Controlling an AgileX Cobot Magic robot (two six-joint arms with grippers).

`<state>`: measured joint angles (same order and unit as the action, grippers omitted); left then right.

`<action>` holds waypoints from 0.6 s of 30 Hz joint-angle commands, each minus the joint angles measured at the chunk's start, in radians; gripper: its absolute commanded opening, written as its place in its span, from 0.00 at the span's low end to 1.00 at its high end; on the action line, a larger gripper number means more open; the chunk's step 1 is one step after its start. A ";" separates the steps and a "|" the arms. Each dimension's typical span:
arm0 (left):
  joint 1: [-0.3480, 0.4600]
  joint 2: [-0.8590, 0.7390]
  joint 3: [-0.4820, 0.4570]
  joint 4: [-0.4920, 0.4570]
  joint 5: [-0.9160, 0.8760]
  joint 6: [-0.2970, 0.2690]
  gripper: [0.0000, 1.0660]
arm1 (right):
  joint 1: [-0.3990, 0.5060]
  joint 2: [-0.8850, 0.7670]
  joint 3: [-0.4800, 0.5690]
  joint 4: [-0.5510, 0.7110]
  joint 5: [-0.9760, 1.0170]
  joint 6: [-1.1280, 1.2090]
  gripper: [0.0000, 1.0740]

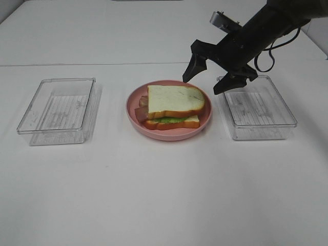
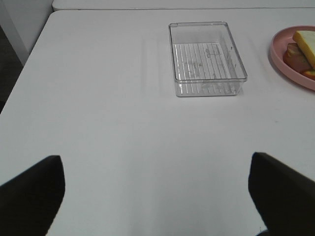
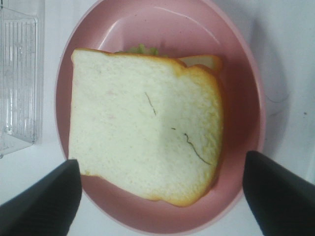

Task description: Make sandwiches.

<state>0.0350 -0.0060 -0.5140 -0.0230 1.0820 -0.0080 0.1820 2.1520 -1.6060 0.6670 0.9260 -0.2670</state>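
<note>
Sandwich (image 1: 173, 106) sits assembled on the pink plate (image 1: 134, 101), mid-bench. Right claw (image 1: 218, 77) hangs above the plate's far side, jaws apart, empty. Left claw (image 2: 157, 196) likewise apart. Stack judged light, loose-layered; best gripped across the crust edges.

The high outside camera looks down and forward over the whole white surface (image 1: 154, 195), taking in both clear trays and the pink plate (image 1: 134, 100) between them. The left wrist camera sits low and well back, facing across the surface toward one tray (image 2: 206, 56), with the plate at its edge. The right wrist camera looks almost straight down, close above the sandwich (image 3: 142, 128) on that plate.
</note>
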 commanded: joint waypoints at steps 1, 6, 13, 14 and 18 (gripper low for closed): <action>0.004 -0.017 0.000 -0.006 -0.006 0.000 0.90 | -0.001 -0.038 -0.004 -0.058 0.005 0.021 0.78; 0.004 -0.017 0.000 -0.006 -0.006 0.000 0.90 | -0.001 -0.120 -0.004 -0.257 0.005 0.171 0.78; 0.004 -0.017 0.000 -0.006 -0.006 0.000 0.90 | -0.001 -0.181 -0.004 -0.532 0.064 0.311 0.78; 0.004 -0.017 0.000 -0.006 -0.006 0.000 0.90 | -0.004 -0.194 -0.004 -0.618 0.088 0.363 0.78; 0.004 -0.017 0.000 -0.006 -0.006 0.000 0.90 | -0.020 -0.197 -0.004 -0.696 0.136 0.382 0.78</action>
<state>0.0350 -0.0060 -0.5140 -0.0230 1.0820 -0.0080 0.1730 1.9620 -1.6070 0.0250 1.0310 0.0930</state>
